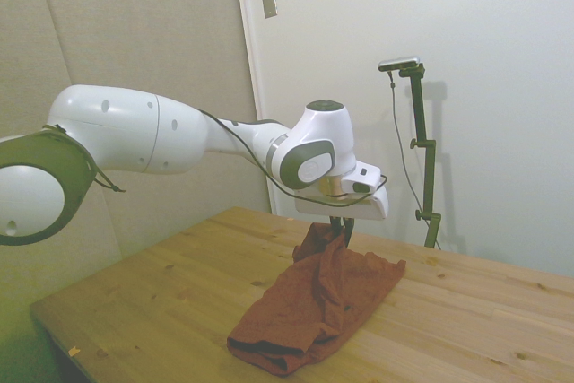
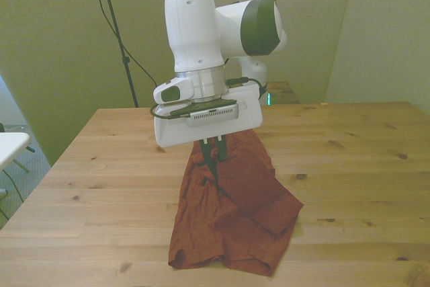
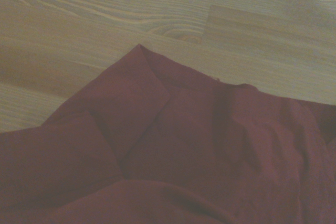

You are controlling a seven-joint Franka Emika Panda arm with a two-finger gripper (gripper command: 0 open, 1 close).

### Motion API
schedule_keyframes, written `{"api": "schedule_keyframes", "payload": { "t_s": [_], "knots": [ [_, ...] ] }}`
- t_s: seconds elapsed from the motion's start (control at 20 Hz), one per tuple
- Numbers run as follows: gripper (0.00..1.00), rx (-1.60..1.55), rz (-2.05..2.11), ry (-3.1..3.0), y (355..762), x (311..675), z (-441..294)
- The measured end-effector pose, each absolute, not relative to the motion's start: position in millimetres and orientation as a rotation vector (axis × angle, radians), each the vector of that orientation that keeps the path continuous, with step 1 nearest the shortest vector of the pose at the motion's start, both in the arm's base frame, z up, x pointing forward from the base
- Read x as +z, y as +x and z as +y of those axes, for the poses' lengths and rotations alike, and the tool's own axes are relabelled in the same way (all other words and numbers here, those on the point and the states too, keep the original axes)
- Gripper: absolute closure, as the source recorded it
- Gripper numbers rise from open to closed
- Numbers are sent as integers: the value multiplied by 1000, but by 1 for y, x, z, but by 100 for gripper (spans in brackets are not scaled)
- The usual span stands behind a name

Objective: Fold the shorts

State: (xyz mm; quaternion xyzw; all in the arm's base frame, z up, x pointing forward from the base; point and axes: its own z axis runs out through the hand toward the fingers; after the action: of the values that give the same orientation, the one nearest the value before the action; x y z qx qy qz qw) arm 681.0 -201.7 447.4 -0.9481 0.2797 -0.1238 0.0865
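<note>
Rust-orange shorts [image 2: 232, 223] pinched at upper edge by closed pincer [image 2: 212, 155], fabric lifted, rest draped on wooden table [image 2: 349, 166].

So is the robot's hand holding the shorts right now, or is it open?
Hand: closed, pinching one edge of the shorts and lifting it above the table; the rest of the fabric lies on the wood.

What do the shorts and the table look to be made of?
The shorts: soft, matte woven or knit fabric, judging by how they drape and crease where the gripper lifts one edge; the exact fibre is unclear. The table: light wood planks, with visible grain and knots, apparently smooth-finished.
</note>
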Motion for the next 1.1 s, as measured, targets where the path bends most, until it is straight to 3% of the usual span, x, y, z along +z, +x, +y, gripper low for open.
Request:
{"api": "schedule_keyframes", "payload": {
  "t_s": [0.9, 0.95, 1.1],
  "knots": [
    [100, -129, 900, -2474, 706, 408, -322],
    [0, -135, 895, -2456, 708, 405, -325],
    [0, -133, 877, -2433, 715, 396, -325]
  ]
}}
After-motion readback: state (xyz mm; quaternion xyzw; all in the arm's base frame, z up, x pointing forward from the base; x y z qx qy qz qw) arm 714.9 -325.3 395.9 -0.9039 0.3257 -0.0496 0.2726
